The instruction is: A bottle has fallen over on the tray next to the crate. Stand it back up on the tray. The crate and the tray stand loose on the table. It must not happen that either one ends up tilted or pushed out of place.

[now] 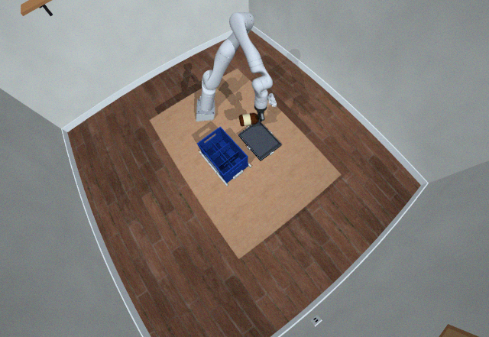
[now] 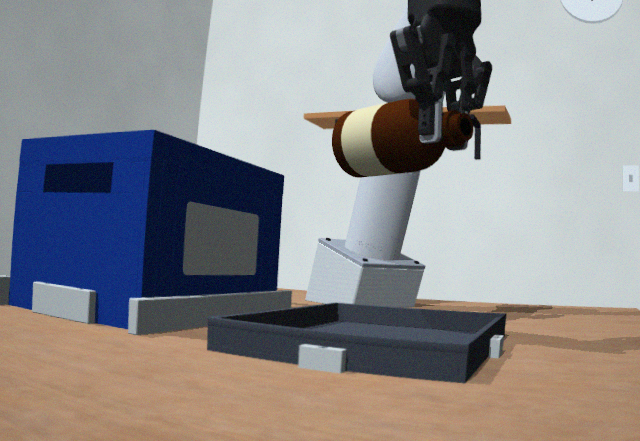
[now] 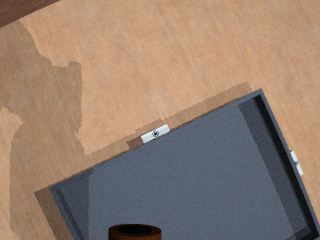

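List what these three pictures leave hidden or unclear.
- Wrist view: the bottle is cut off by the bottom edge; the claw is out of frame.
- Exterior view: the crate interior is hidden by its walls.
- Top view: the claw fingers are too small to make out.
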Motion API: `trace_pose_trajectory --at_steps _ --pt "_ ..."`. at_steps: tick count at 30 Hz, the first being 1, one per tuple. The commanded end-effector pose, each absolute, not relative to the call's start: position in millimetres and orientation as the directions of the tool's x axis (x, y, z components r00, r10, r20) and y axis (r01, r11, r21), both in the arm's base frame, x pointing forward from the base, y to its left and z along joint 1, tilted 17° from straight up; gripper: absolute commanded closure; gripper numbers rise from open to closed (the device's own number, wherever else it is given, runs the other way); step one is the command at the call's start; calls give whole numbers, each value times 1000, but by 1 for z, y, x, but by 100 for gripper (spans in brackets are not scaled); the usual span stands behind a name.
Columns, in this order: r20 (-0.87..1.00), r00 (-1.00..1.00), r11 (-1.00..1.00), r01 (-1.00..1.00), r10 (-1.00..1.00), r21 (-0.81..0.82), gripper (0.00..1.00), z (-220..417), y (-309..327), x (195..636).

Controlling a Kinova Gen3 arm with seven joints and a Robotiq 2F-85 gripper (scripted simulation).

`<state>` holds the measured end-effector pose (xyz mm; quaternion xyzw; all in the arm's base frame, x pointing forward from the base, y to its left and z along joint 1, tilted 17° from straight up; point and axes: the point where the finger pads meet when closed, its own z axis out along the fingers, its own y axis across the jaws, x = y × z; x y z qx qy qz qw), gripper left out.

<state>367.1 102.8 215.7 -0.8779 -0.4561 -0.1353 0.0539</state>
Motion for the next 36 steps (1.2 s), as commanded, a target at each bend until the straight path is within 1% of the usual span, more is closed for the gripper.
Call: trace_pose_trajectory --at_steps 1,28,36 --pt "288 547 -578 815 786 29 100 216 103 367" --pt "288 549 -580 814 785 29 100 216 103 367" --pt "289 602 -631 776 745 9 100 216 103 367"
